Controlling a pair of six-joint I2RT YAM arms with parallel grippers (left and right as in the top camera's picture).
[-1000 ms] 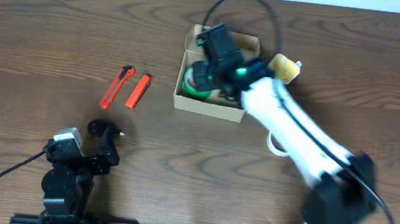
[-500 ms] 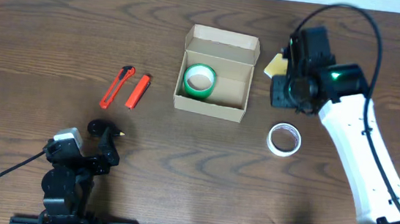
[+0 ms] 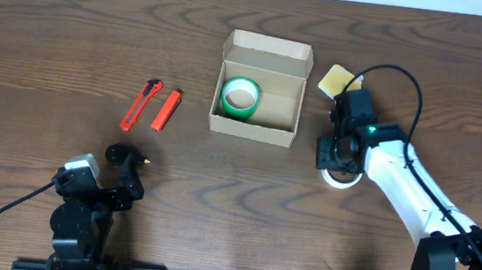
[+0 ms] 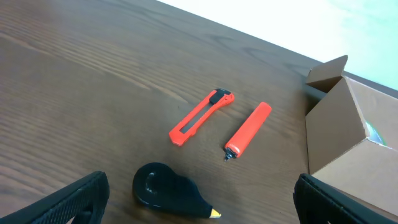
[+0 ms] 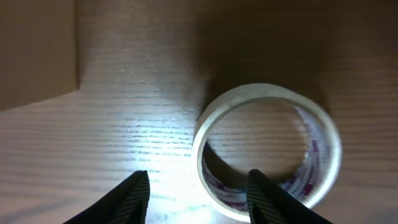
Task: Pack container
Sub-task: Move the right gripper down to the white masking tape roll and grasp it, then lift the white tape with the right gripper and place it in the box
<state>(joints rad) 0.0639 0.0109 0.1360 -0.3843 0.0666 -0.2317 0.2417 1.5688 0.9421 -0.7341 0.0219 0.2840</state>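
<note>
Hovering right gripper (image 5: 198, 186) low over white tape roll (image 5: 323, 149), fingers spread, holding nothing. One finger outside ring, one inside I think, ready to pinch wall. Container (image 3: 255, 129) sits open nearby, green tape (image 3: 240, 97) inside. Left gripper (image 4: 199, 190) parked, spread wide.

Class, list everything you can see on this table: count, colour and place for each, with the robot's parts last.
box: one, brown, open, table centre
green tape: one, green, inside the box
white tape: one, whitish, right of the box
yellow item: one, yellow, by the box's right rear corner
cutter: one, orange-red, left of the box
marker: one, orange-red, beside the cutter
dispenser: one, black, before the left gripper
table: one, dark brown wood
left gripper: one, black, open, front left
right gripper: one, black, open, over the white tape
</note>
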